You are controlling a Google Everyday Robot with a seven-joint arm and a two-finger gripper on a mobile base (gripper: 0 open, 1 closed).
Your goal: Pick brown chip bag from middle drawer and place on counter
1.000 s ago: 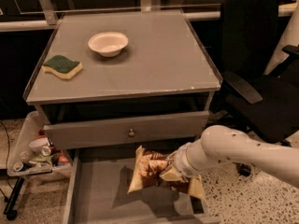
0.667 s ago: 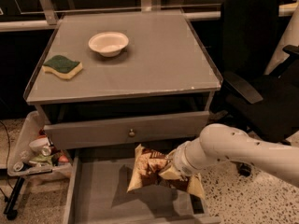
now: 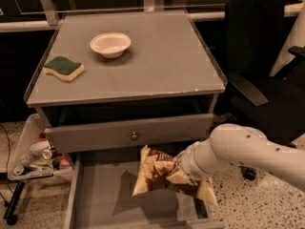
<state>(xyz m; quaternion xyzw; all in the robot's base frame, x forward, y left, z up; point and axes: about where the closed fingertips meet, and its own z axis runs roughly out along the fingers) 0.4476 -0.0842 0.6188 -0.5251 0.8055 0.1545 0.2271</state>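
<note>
Now I am working the lift-out step: over the middle drawer at lower left, the brown chip bag is hanging just above the drawer's bottom, with my hand clamping its right side. The next move, I judge, is rising past the closed drawer front onto the tabletop. A sponge and a bowl are sitting at its upper left, and a chair is crowding the right.

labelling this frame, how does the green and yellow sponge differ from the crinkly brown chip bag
The green-and-yellow sponge lies flat on the grey counter; the crinkly brown chip bag is tilted up over the open middle drawer. The sponge sits untouched; the bag has the gripper against it. The sponge looks smaller than the bag. Both show pale yellow edges.
</note>
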